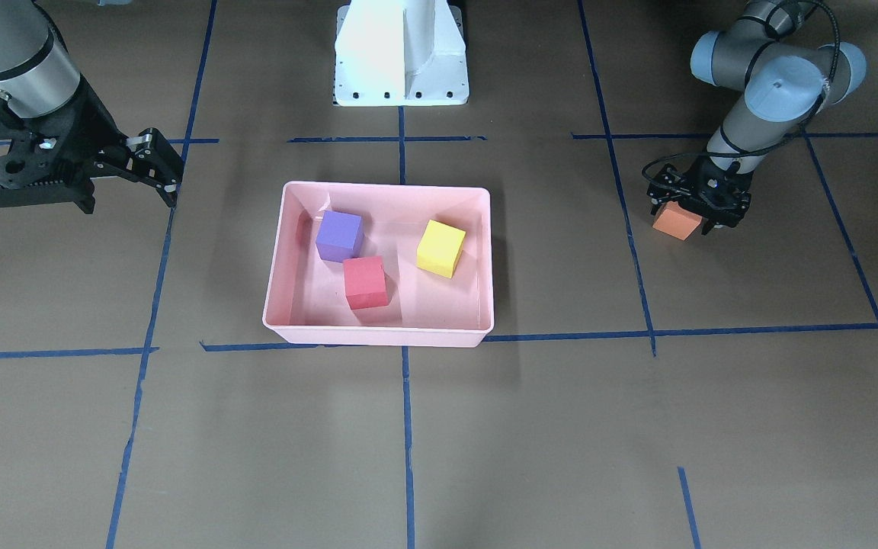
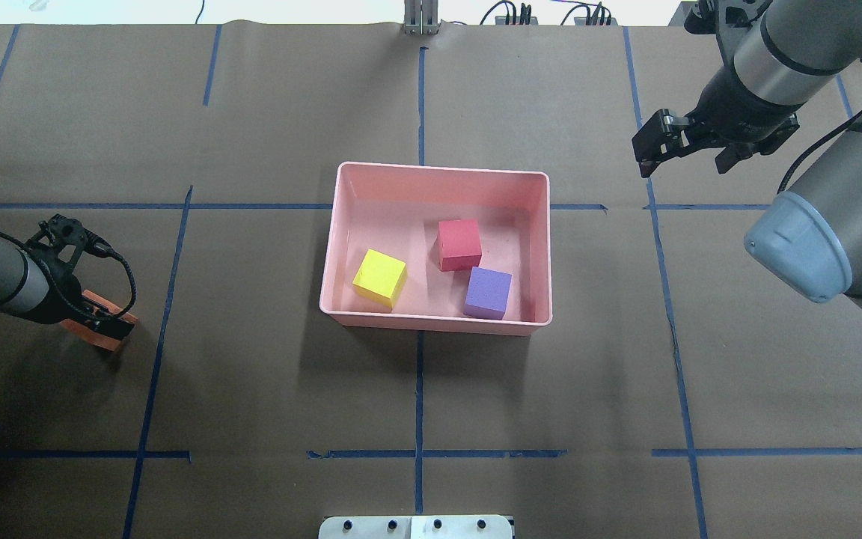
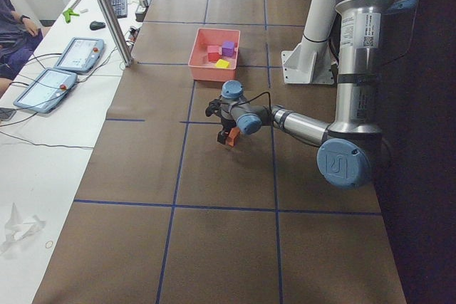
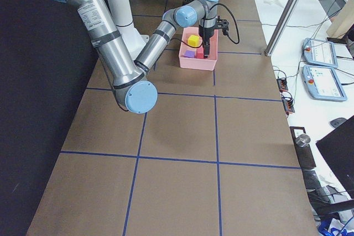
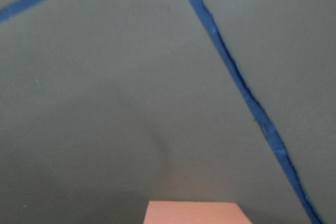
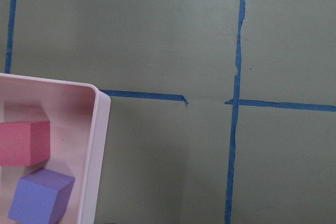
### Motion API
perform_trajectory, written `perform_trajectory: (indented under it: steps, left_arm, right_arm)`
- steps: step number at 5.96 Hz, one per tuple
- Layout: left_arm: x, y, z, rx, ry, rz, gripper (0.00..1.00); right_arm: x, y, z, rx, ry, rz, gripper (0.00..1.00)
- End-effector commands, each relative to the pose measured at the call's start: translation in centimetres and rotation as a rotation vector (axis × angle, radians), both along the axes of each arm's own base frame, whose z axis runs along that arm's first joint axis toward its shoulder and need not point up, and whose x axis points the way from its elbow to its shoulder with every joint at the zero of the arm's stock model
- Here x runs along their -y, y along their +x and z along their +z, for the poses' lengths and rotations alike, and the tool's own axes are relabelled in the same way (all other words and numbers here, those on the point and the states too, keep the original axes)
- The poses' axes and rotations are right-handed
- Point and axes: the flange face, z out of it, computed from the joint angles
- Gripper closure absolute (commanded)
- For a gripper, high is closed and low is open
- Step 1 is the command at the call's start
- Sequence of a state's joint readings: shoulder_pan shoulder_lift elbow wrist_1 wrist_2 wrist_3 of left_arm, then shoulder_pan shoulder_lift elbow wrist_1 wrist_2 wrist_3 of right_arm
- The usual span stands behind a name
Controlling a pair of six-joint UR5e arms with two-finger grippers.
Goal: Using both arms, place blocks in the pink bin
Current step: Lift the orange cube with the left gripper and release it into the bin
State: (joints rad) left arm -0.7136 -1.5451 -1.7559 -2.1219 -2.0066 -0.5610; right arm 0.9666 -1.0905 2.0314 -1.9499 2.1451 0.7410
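The pink bin (image 1: pixel 378 335) (image 2: pixel 438 168) sits mid-table. In it lie the purple block (image 1: pixel 338 235) (image 2: pixel 488 292), the red-pink block (image 1: pixel 365 282) (image 2: pixel 459 244) and the yellow-green block (image 1: pixel 440 248) (image 2: pixel 379 277). My left gripper (image 1: pixel 690 213) (image 2: pixel 102 323) is low over the table far to the bin's left, open around the orange block (image 1: pixel 677 221) (image 2: pixel 105 335) (image 5: pixel 191 212). My right gripper (image 1: pixel 168 164) (image 2: pixel 644 153) is open and empty, raised beyond the bin's far right corner. The right wrist view shows the bin's rim (image 6: pixel 100 145) with the red-pink and purple blocks.
Blue tape lines grid the brown table. The white pedestal base (image 1: pixel 401 53) (image 2: pixel 416 526) stands at the robot's edge behind the bin. A metal post (image 3: pixel 107 12) and tablets (image 3: pixel 71 55) stand on the operators' side.
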Motion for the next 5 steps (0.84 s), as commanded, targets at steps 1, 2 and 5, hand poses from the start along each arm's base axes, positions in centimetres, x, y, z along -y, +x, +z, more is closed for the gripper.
perform_trajectory:
  steps: [1,2,5]
  left_arm:
    - [-0.6,0.4,-0.1,-0.021,-0.034,0.04,0.51]
    - [-0.9,0.1,-1.1,-0.045,-0.038,0.052,0.58]
    - [2.2,-0.4,-13.3,-0.03,-0.092,0.011,0.59]
  right_arm:
    - [0.0,0.0,0.1,-0.005,0.001,0.003,0.0]
    - [0.0,0.1,0.2,-0.004,0.001,0.002,0.0]
    - [1.1,5.1,5.5,-0.057,0.086,-0.103,0.0]
